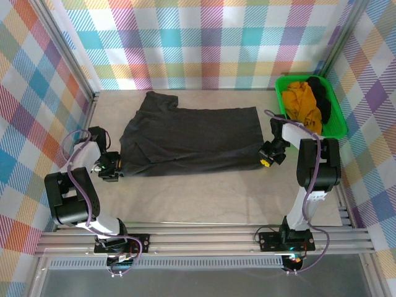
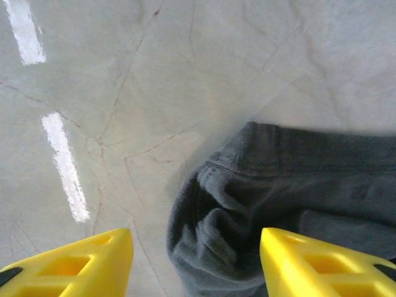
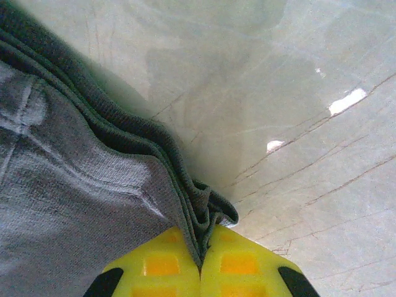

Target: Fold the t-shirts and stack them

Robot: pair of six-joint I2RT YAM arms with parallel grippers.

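Closed in on 3 sides by plaid cloth backdrop (image 1: 204,43), pastel multicolour checks. Underneath, beige marble-look tabletop (image 1: 204,198) w/ thin brownish veins, slightly glossy. Slotted alu frame rails (image 1: 204,238) along near edge, dull grey panel (image 1: 204,275) just below. Bright overhead light: long white glare streaks (image 2: 65,167) on surface in left wrist view, smaller glints (image 3: 346,101) in right wrist view.

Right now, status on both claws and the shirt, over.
Left claw open, straddling a corner of the dark shirt, no grip. Right claw shut on its opposite edge. Green basket far right, apart from the shirt.
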